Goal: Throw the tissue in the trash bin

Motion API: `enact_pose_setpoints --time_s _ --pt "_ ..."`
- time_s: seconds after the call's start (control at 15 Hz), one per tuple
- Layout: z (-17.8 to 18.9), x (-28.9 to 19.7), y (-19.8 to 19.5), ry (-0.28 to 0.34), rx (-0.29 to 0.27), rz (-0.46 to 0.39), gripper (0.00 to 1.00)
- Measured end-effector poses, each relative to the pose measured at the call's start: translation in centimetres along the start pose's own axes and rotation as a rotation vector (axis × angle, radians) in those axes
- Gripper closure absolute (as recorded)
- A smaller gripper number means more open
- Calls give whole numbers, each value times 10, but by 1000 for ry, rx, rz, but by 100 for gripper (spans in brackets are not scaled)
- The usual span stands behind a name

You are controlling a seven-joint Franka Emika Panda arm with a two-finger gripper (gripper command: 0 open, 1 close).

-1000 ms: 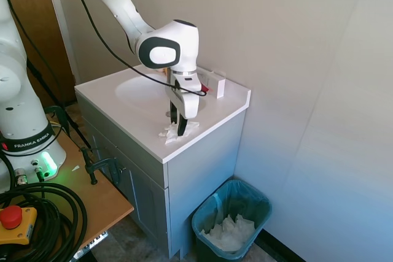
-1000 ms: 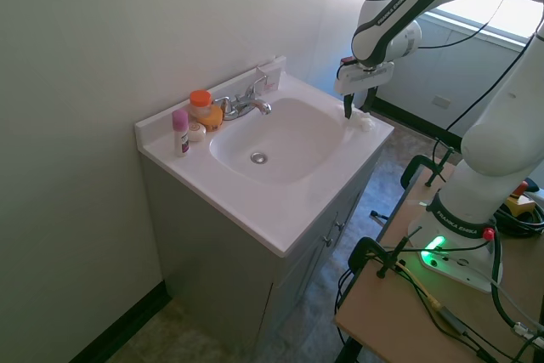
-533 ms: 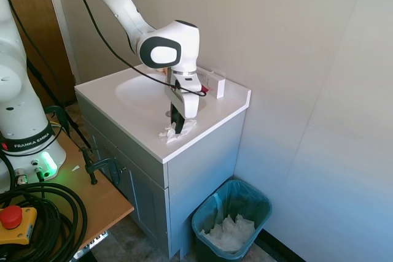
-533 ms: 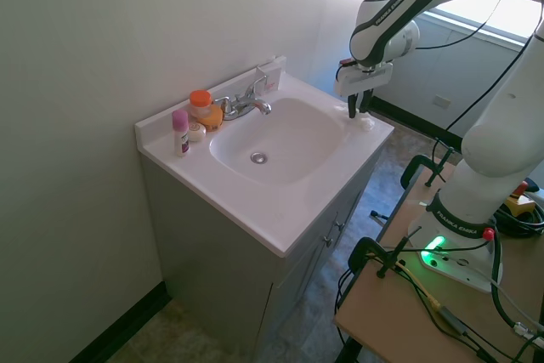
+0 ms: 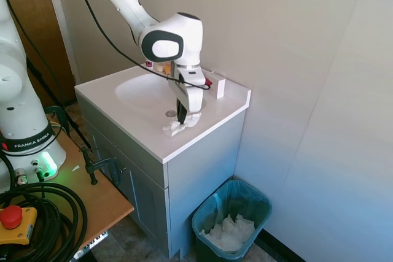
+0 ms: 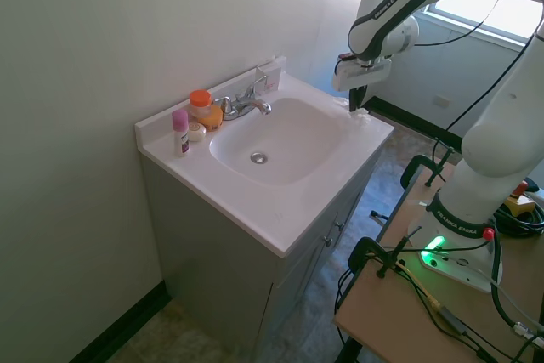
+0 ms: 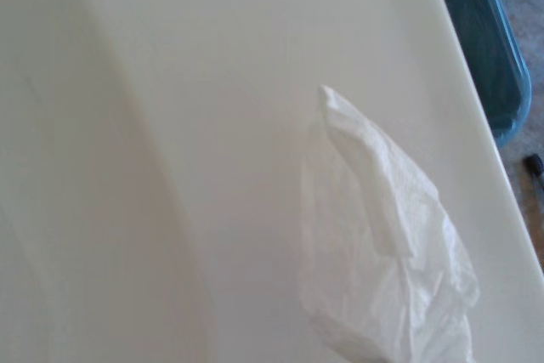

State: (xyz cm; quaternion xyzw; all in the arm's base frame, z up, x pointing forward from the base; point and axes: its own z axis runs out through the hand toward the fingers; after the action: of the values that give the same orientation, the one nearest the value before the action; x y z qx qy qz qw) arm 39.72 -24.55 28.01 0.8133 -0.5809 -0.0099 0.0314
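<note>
Gripper (image 5: 180, 116) points down w/ fingers pinched on the tissue (image 5: 181, 124), at the counter (image 5: 147, 133) corner nearest the bin side. Tissue hangs from the tips; lower part seems to touch or sit just above the counter top, can't tell which. In the wrist view the tissue (image 7: 382, 252) shows as a crumpled white sheet over the white counter, w/ a strip of the teal bin (image 7: 484, 31) past the counter edge.

Bin (image 5: 231, 224) stands on the floor beside the cabinet, below that corner, well apart from the tissue. It has a bluish liner and a heap of white paper wads (image 5: 230, 232) inside.

Sink basin (image 6: 276, 138) fills the counter's middle, drain (image 6: 258, 157) at its centre. Faucet (image 6: 245, 101) at the back edge. By the back corner far from the gripper: pink-capped bottle (image 6: 180, 131), orange-capped jar (image 6: 201, 103), small white round thing just beside them. A small white block (image 5: 220, 88) stands at the back edge near the gripper, which has something red on it.

Readable print: "FRANKA EMIKA" on the arm base (image 5: 27, 142).
</note>
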Motion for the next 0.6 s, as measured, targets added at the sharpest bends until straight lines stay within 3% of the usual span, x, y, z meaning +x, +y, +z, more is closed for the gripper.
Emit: enact_pose_setpoints --time_s 0.2,0.33,0.47,0.6 --pt "-69 19 -2 38 100 47 100" --pt "-102 53 12 66 168 134 100" --pt "-115 103 39 90 208 244 100" --pt "-103 149 56 96 197 323 100"
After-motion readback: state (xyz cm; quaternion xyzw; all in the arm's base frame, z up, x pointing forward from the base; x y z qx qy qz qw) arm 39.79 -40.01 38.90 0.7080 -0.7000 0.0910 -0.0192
